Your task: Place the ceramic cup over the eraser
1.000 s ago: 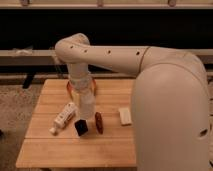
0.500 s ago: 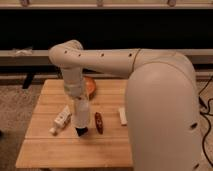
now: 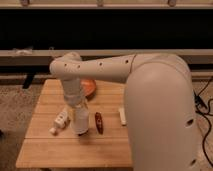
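Observation:
My gripper (image 3: 80, 111) hangs from the white arm over the left middle of the wooden table (image 3: 75, 150). It is partly open and still above the table top. The black eraser hardly shows. My gripper hangs above where the eraser lay in the earlier frames, between the white tube and the dark red oblong thing.
A white tube (image 3: 59, 121) lies just left of my gripper. A dark red oblong thing (image 3: 98, 122) lies just right of it. A white block (image 3: 122, 116) is further right. A red bowl (image 3: 90, 87) sits behind my wrist. My arm's large white body fills the right side.
My gripper has come down and forward, and is still above the table top. The black eraser, seen earlier beside the tube, is now almost hidden by my gripper.

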